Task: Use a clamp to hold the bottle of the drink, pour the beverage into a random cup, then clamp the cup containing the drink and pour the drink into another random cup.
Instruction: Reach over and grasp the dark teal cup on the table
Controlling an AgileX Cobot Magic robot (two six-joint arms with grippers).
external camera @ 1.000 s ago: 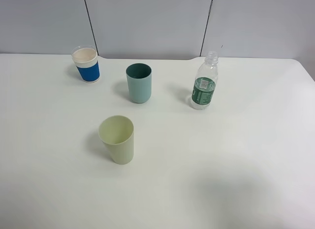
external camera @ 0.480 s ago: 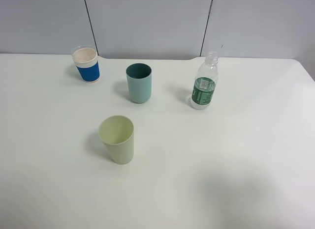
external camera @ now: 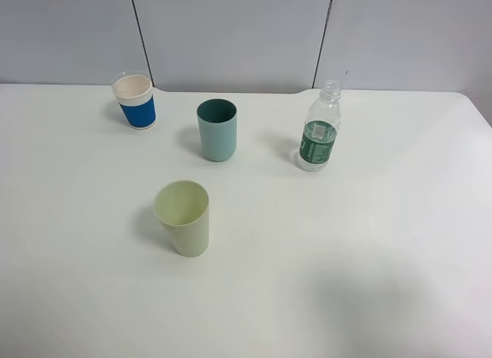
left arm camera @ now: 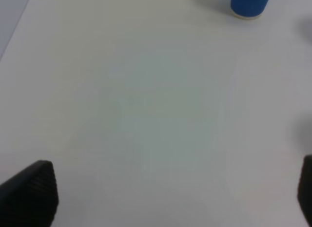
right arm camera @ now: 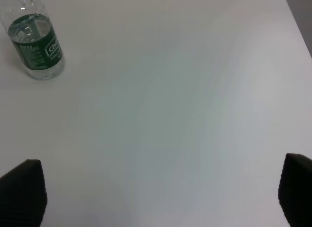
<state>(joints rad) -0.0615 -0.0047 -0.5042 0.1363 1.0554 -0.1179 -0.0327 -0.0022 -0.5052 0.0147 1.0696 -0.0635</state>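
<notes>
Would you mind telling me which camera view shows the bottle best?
The exterior high view: the bottle stands whole, neck to base. The right wrist view shows the bottle closer but cropped at the neck. The left wrist view misses it.

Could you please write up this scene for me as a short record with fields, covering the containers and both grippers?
bottle: upright, back row, right side
teal tumbler: upright, back row, between paper cup and bottle
pale yellow-green tumbler: upright, alone, nearer the camera
blue-sleeved paper cup: upright, back row, left
left gripper: open, empty, above bare table
right gripper: open, empty, apart from the bottle
task stage: nothing gripped yet
</notes>
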